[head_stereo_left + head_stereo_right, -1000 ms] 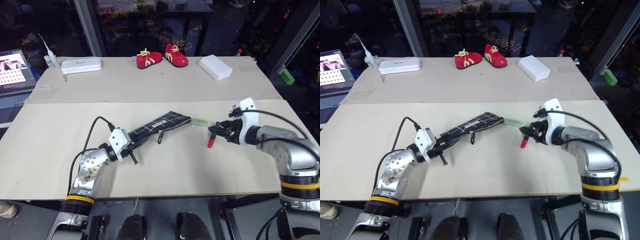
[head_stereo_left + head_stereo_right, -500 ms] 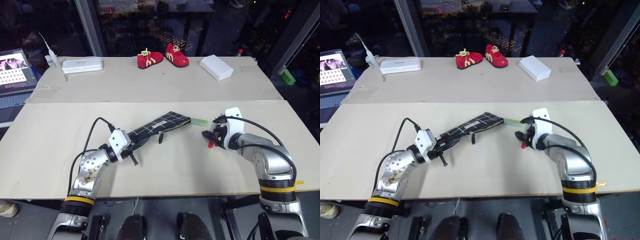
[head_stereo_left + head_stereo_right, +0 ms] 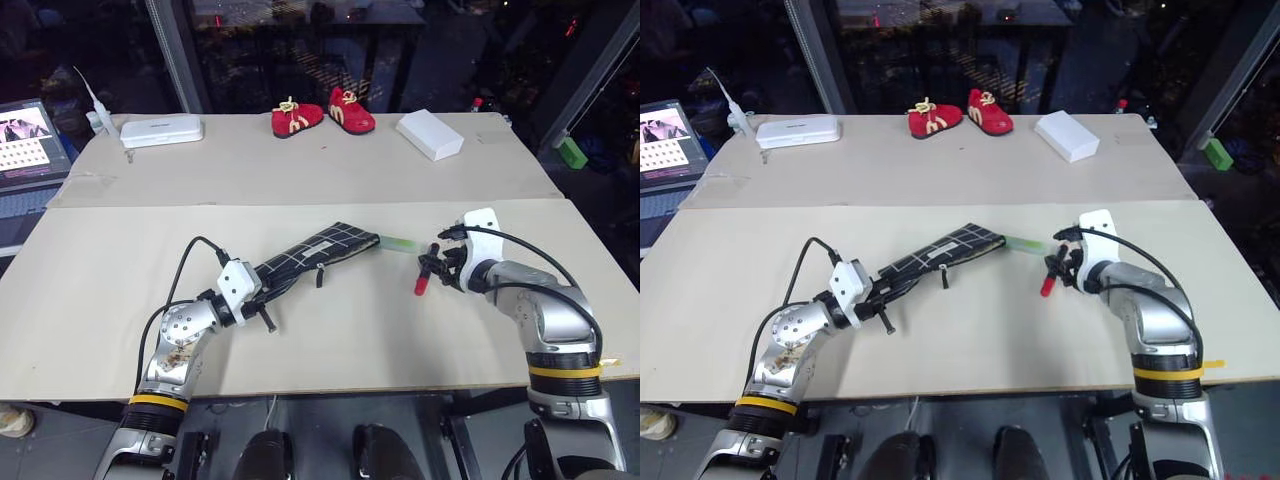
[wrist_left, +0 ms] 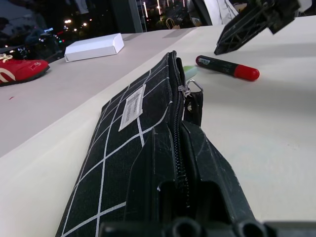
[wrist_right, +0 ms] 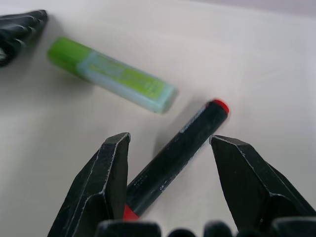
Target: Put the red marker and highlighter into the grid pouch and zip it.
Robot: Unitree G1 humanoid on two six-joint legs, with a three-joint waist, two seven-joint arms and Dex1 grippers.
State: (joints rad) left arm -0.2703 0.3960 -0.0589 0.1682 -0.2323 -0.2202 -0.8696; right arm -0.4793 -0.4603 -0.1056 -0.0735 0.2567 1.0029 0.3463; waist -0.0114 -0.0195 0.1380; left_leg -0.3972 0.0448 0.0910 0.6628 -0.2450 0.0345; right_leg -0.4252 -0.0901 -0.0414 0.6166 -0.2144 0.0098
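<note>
Red marker [image 5: 173, 158] — right gripper [image 5: 170, 173] now astride

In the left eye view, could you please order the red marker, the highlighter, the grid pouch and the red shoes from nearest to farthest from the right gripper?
1. Red marker, beneath the right gripper.
2. Highlighter, toward the pouch.
3. Grid pouch, mid-table.
4. Red shoes, far edge.

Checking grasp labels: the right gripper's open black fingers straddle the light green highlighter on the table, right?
Not quite. The right wrist view shows the right gripper open around the black-barrelled red marker; the light green highlighter lies beyond, on the table.
</note>
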